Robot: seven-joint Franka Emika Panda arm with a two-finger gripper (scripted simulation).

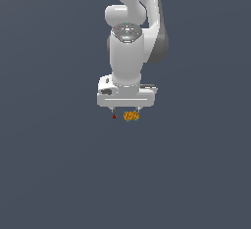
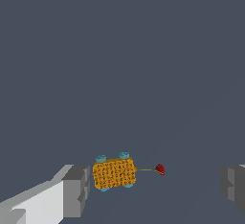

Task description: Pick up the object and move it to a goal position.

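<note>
Because the object has not yet been grasped, the tool is shown poised directly above it with its fingers spread wide apart, nothing being held between them. The object, a small orange-yellow block with dark speckles and small blue nubs at its edges, is seen in the wrist view between the two fingers, just beside one and well apart from the other; an off-centre approach is therefore judged likely. A tiny dark red dot lies near the object, joined to it by a thin line, also within the finger gap. No other item is visible around the object on the plain grey worktop, and no obstruction to closing is apparent.
</note>
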